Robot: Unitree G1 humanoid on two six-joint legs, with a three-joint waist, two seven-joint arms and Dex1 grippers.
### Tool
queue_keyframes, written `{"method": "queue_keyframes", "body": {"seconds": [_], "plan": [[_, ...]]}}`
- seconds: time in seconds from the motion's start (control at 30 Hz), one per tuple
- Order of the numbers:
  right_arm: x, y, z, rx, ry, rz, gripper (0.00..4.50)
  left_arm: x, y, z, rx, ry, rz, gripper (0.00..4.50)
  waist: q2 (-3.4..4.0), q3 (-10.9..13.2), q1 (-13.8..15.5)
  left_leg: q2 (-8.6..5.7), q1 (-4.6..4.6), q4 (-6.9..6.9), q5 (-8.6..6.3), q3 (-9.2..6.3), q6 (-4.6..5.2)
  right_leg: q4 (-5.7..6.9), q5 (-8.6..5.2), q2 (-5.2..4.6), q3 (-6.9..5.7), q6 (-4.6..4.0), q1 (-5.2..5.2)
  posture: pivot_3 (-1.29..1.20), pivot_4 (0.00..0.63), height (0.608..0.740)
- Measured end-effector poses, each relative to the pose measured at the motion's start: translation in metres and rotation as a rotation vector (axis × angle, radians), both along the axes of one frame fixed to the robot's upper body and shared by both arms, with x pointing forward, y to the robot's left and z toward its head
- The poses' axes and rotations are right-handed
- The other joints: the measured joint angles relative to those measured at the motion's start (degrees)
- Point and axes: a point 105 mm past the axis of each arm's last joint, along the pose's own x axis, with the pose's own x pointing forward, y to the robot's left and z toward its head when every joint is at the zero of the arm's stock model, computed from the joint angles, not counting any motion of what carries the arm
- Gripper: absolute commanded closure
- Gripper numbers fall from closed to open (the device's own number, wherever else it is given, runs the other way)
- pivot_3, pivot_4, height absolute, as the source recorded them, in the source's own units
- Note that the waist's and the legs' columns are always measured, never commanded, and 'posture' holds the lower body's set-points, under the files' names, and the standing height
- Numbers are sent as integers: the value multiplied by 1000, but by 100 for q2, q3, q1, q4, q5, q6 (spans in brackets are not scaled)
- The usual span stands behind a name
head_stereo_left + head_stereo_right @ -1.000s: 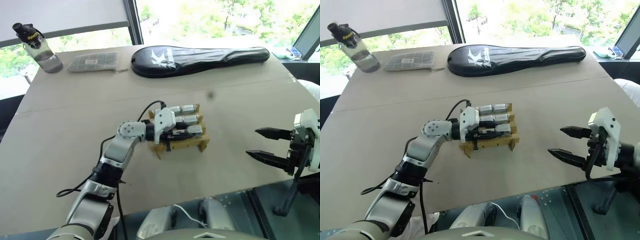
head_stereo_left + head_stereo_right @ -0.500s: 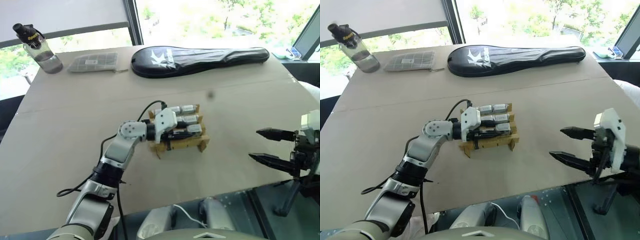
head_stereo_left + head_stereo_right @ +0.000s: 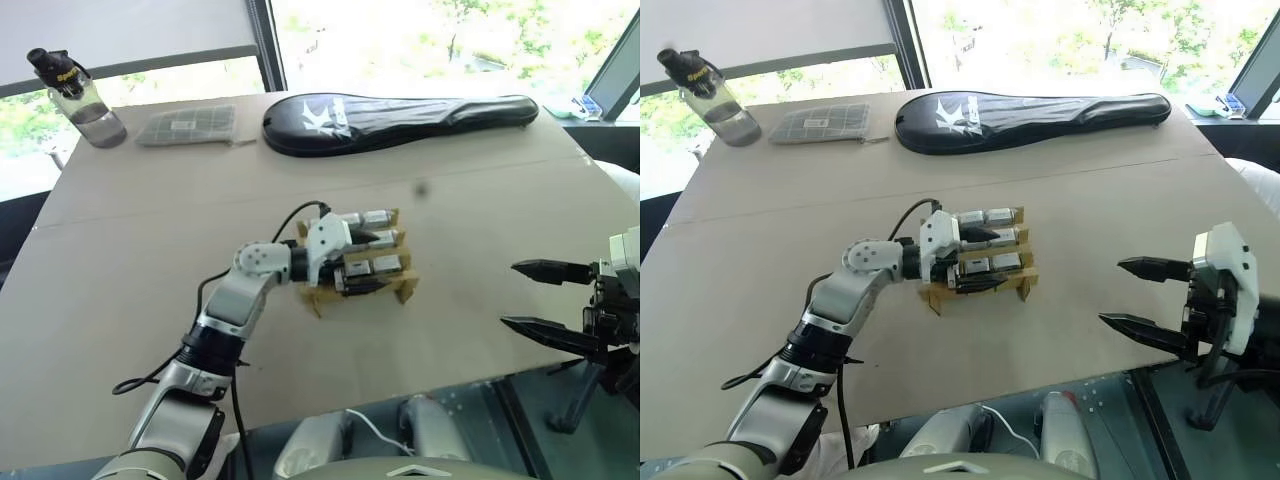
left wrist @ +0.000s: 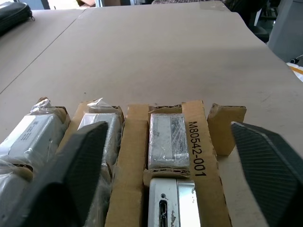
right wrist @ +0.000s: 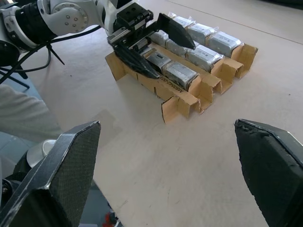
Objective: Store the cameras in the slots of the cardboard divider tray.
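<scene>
Near the middle of the table (image 3: pixel 120 260), the left hand (image 3: pixel 362 262) hovers with its fingers spread wide on both sides of the near row of the cardboard divider tray (image 3: pixel 405 291), pinching nothing. The cameras (image 4: pixel 166 140) lie in the slots, several wrapped in clear film. They look small, rigid and rather light, but the film seems slippery, so a grip across the two long flat sides seems safest. The thin tray will probably slide if pushed. At about four o'clock from the tray, the right hand (image 3: pixel 545 300) waits empty, fingers spread.
</scene>
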Motion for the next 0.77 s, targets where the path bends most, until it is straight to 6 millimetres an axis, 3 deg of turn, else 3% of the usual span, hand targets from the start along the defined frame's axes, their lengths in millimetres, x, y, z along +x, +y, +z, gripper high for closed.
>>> {"method": "queue_keyframes", "body": {"seconds": [0.13, 0.2, 0.33, 0.53, 0.77], "plan": [[1, -2, 0, 5, 0, -8, 0, -1, 7, 8, -67, 41, 27, 58, -6, 5, -4, 0, -8, 0, 0, -1, 0, -1, 0, 0, 0, 0, -6, 0, 150, 740], [3, -4, 0, 13, -9, -18, 0, 0, 15, 21, -116, 32, 58, 58, -14, 10, 2, 0, -13, 1, 0, -7, 0, -1, 0, 0, -6, 0, -10, 0, 150, 740], [22, -9, -5, 80, -88, -101, 0, 0, 54, 48, -176, 13, 221, 58, -14, 10, -17, 1, -10, -4, 0, -1, 0, -3, 0, 0, -1, 0, -10, 0, 150, 740], [37, -38, -47, 48, -59, -205, 0, -32, 125, 20, -130, 121, 515, 58, -6, 17, 8, 0, -11, -10, -1, -3, 0, -14, 0, 2, -4, -1, -8, 0, 150, 740], [50, -55, -69, 32, -86, -208, 0, -75, 152, -16, -35, 195, 665, 58, 2, 18, 16, 1, -1, -13, -1, 1, -1, -11, -1, 1, 0, -2, 0, 0, 150, 740]]}}
